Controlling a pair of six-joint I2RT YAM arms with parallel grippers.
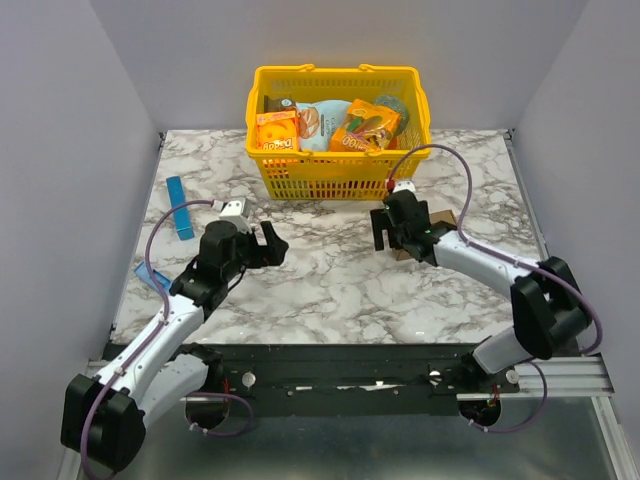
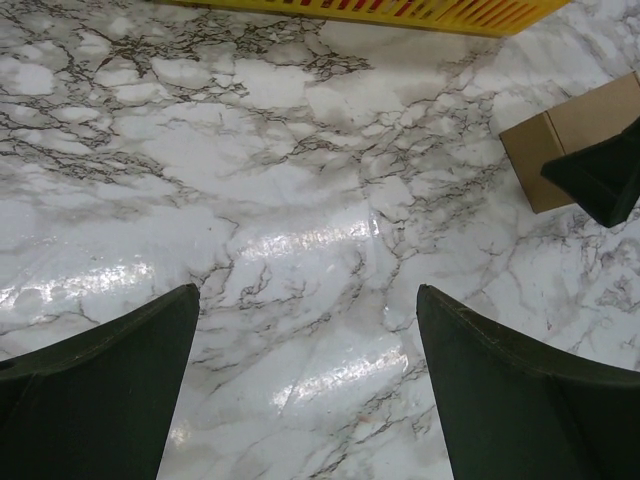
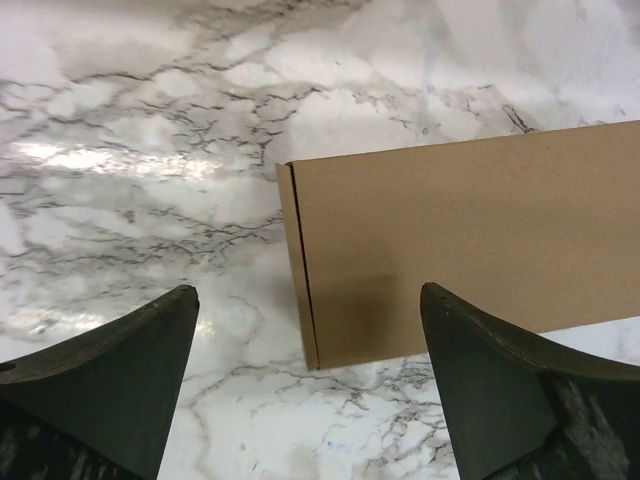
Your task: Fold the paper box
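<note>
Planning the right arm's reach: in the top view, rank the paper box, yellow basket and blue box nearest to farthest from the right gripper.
1. paper box, right beside and partly under the right gripper.
2. yellow basket, behind it toward the far edge.
3. blue box, far over on the left side.

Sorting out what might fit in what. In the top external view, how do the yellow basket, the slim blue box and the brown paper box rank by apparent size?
1. yellow basket: clearly largest.
2 or 3. slim blue box and paper box: unsure, since the right gripper covers most of the paper box.
</note>
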